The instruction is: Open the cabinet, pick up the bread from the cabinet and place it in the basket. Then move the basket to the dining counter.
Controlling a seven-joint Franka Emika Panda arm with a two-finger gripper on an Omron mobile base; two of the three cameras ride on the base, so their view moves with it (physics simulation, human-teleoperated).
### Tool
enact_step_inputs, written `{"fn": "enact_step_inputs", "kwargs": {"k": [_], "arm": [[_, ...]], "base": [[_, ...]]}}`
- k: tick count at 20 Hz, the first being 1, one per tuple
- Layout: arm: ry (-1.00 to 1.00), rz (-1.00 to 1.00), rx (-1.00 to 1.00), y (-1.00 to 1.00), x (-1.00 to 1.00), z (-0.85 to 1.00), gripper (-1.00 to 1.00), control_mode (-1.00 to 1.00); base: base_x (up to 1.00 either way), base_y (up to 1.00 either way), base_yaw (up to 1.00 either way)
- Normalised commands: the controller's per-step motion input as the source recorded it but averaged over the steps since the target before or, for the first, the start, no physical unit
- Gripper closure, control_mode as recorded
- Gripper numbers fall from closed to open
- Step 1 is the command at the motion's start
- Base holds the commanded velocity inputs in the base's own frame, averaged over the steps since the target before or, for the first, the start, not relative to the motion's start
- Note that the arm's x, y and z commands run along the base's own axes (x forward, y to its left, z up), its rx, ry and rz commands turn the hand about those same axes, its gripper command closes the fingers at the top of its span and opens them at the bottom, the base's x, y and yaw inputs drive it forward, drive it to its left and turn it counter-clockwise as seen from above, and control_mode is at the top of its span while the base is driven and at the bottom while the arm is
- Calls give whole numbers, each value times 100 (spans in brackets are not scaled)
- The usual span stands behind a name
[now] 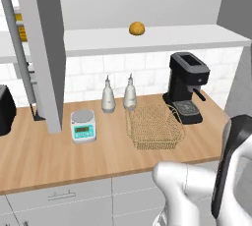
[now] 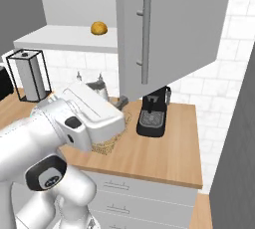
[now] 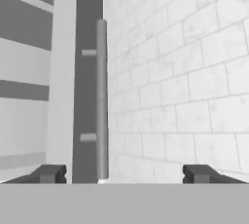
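Kitchen counter [image 1: 59, 158]: cabinet [image 2: 169, 24] doors open, bread [image 1: 137, 28] on shelf above basket [image 1: 153, 126]. Claw [image 3: 124, 174] open, empty, facing handle [image 3: 101, 96]; swinging could clip door.

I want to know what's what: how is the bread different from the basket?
The bread is a small, round, solid golden-brown roll; the basket is far bigger, rectangular and see-through tan mesh. The bread sits up on the white shelf of the opened cabinet; the basket rests below on the wooden worktop. Both have warm brownish colours.
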Motion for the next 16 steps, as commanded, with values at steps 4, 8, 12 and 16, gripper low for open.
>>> {"fn": "enact_step_inputs", "kwargs": {"k": [4, 8, 12, 16], "arm": [[-1, 0, -10, 100, -5, 0, -100, -100], [0, -4, -4, 91, 63, 0, -100, -100], [8, -2, 0, 58, 100, 0, -100, -100], [10, -10, 0, 26, 99, 0, -100, -100]], "base": [[0, 0, 0], [0, 0, 0], [0, 0, 0], [0, 0, 0]]}}
